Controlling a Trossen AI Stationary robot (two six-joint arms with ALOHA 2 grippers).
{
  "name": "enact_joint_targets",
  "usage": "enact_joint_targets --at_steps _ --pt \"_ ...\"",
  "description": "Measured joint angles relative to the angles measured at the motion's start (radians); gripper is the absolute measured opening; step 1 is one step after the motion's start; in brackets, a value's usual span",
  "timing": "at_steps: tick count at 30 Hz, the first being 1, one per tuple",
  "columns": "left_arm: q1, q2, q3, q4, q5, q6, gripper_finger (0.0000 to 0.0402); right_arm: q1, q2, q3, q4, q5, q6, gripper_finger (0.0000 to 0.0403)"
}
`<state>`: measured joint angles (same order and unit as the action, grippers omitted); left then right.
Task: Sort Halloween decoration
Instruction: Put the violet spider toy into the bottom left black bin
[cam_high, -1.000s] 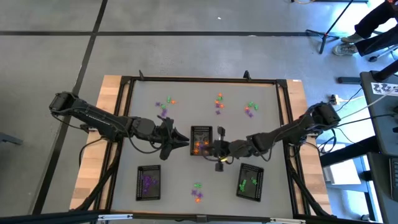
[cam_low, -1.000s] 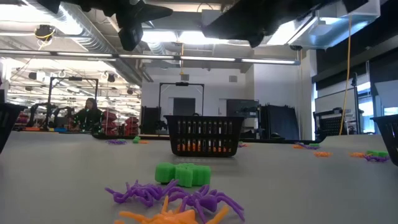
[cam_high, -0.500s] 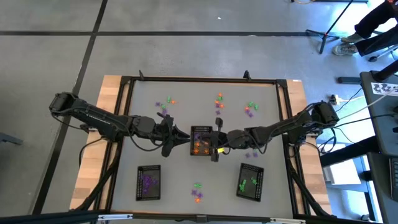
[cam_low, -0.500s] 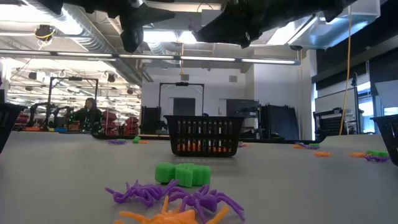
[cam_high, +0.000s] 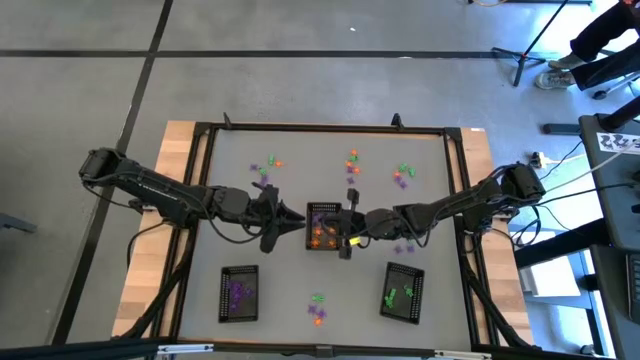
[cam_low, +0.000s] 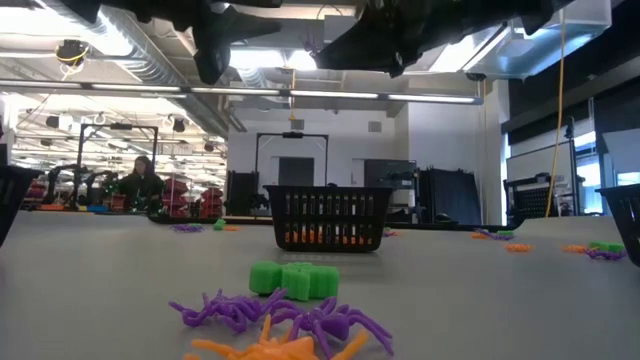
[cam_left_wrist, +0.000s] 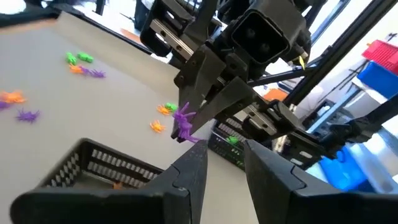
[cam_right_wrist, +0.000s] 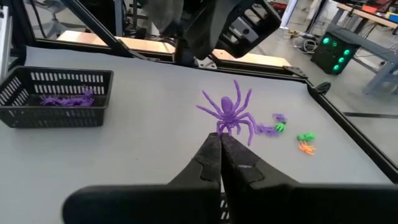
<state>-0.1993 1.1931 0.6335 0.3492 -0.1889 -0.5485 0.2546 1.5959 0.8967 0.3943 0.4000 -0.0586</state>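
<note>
Purple spider (cam_right_wrist: 227, 113), legs splayed, pinched in right hand (cam_right_wrist: 221, 142).

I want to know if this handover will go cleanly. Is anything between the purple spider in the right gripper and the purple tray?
The right gripper holds the purple spider up off the table. The tray with purple pieces sits at the near left. The left gripper hangs close by and could be in the way.
</note>
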Motion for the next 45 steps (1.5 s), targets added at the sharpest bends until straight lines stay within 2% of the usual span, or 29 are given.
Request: enact_joint_targets --at_steps 9,24,27,36,42,45 --pt "0.0 0.0 0.0 0.0 -0.14 0.073 0.0098 0.0 0.0 0.0 0.0 0.0 -0.017 0.0" --pt "-0.001 0.0 0.0 0.007 -0.137 0.088 0.0099 0.0 -0.001 0.0 -0.01 -0.018 0.012 0.0" --pt "-0.015 0.0 0.0 0.026 -0.141 0.088 0.0099 0.0 -0.001 0.0 -0.022 -0.06 0.031 0.0" --pt "-0.064 0.001 0.0 0.036 -0.154 0.086 0.0099 0.001 -0.001 0.0 -0.037 -0.053 0.036 0.0" --pt "-0.105 0.068 0.0 0.042 -0.186 0.08 0.0099 0.001 -0.001 0.0 -0.032 -0.053 0.058 0.0" --pt "-0.109 0.093 0.0 0.046 -0.198 0.02 0.0113 0.001 -0.001 0.0 -0.031 -0.054 0.065 0.0"
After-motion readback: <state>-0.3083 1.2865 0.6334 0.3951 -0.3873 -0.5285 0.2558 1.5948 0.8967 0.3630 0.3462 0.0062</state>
